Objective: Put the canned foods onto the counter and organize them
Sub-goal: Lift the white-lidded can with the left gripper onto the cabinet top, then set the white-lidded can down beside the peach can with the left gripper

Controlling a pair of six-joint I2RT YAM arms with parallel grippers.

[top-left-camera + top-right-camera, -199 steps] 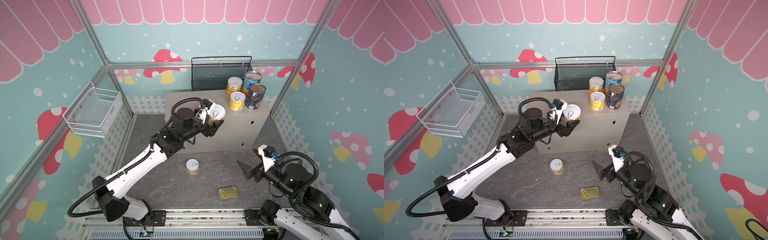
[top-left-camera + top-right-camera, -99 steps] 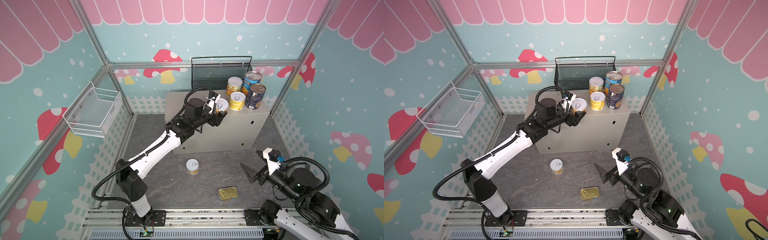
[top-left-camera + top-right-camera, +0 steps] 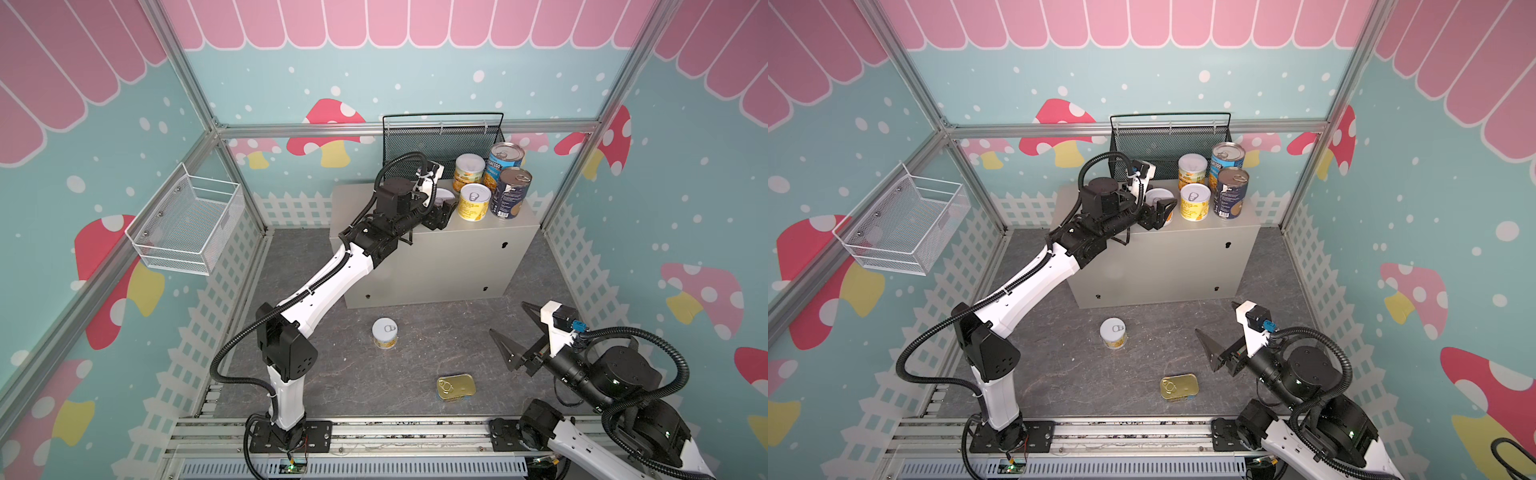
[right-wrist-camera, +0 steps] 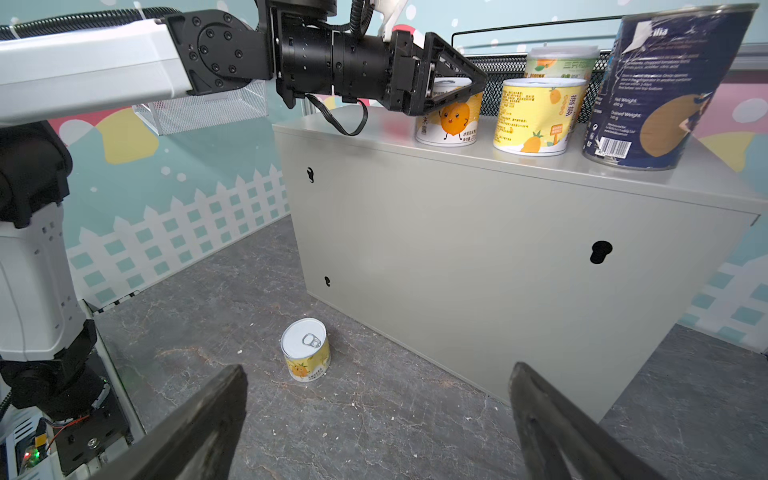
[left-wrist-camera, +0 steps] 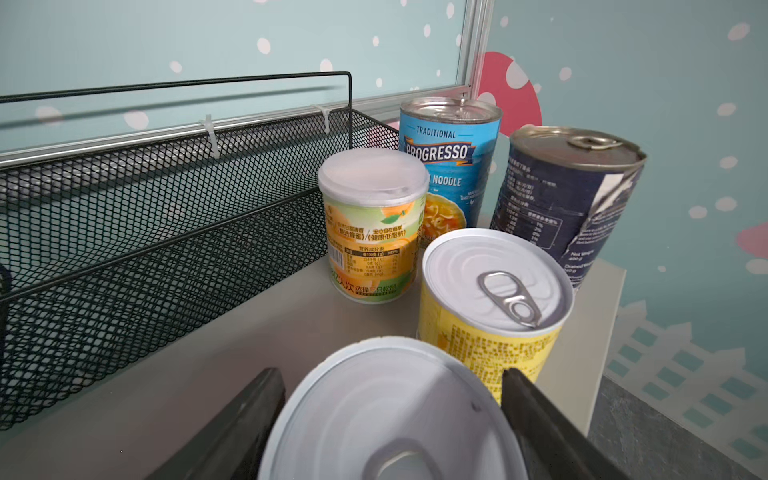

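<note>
Placing: left gripper (image 3: 1162,212) bracketed small yellow white-lidded tin (image 5: 386,415) on beige metal counter (image 3: 1163,262), grip unclear | right gripper (image 3: 507,318) gaped, empty | next, probably: release cleanly.

The picture's edge crops the nearest tin (image 5: 386,415).

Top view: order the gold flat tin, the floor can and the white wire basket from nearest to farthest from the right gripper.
From the right gripper:
1. gold flat tin, front floor
2. floor can, mid-floor
3. white wire basket, left wall
</note>
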